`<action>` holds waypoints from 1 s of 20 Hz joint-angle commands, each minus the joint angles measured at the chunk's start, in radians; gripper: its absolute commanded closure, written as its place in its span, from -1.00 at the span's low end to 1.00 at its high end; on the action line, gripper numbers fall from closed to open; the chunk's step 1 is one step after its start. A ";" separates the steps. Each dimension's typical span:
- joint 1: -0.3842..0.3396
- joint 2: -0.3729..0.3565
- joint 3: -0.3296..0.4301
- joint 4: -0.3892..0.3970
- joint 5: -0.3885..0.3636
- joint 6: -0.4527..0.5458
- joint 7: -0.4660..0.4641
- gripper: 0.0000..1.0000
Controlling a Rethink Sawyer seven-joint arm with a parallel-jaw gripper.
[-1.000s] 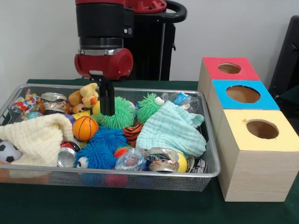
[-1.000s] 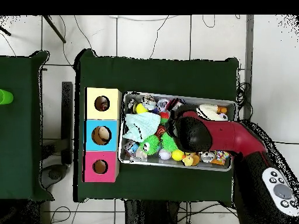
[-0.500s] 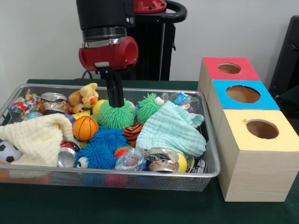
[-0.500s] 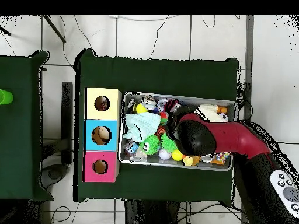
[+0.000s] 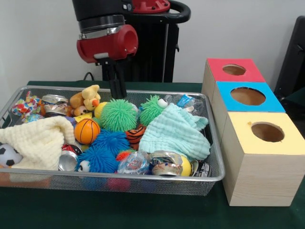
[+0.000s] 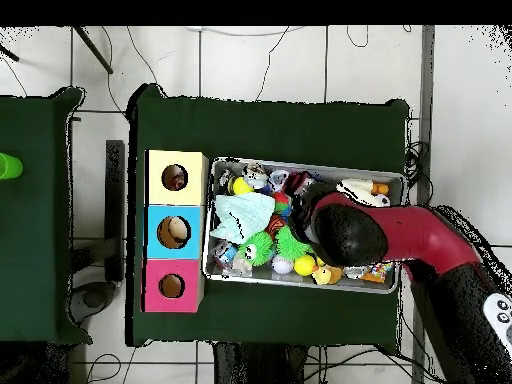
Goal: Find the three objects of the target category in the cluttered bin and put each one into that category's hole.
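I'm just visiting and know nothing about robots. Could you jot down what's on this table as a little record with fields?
Container: wire mesh bin full of toys, cans and cloths
Under the gripper: blue spiky balls
Gripper: hangs just above those balls, carrying nothing
Nearby toys: orange basketball, green spiky ball, plush duck
Cloths: mint cloth, cream cloth
Boxes beside the bin: red box, blue box, yellow box, each with a round hole on top
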 commanded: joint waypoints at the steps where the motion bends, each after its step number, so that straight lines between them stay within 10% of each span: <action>1: -0.127 0.033 0.136 0.023 -0.051 0.203 -0.474 1.00; 12: -0.198 -0.005 0.158 -0.004 -0.168 0.394 -0.784 1.00; 20: -0.176 0.051 0.113 -0.036 -0.198 0.338 -0.784 1.00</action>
